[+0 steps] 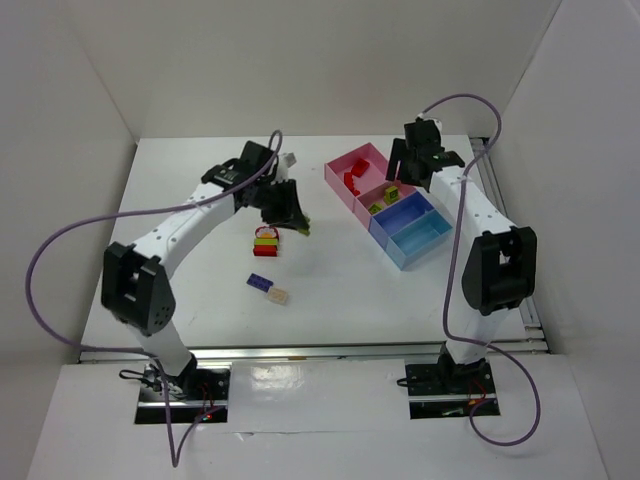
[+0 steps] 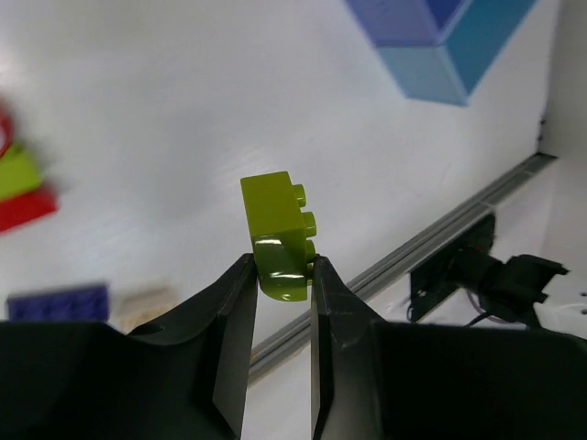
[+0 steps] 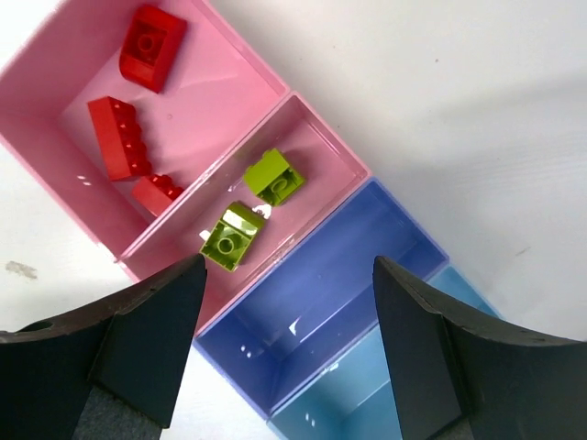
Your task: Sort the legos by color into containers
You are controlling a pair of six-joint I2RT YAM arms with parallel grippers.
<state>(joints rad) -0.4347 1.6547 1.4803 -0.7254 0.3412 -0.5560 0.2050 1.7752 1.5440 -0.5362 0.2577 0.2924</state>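
Observation:
My left gripper (image 2: 284,269) is shut on a lime green lego (image 2: 278,229) and holds it above the white table; from above, this gripper (image 1: 297,222) hangs just right of a small stack of red and green legos (image 1: 266,241). A purple lego (image 1: 262,281) and a beige one (image 1: 278,295) lie nearer the front. My right gripper (image 3: 289,275) stands open and empty over the containers (image 3: 367,247). The first pink box holds three red legos (image 3: 117,137). In the second pink box lie two lime ones (image 3: 231,236). No lego shows in the purple box or in the visible part of the light blue box.
The row of containers (image 1: 422,240) runs diagonally at the back right. White walls enclose the table on three sides. A metal rail (image 1: 320,350) marks the near edge.

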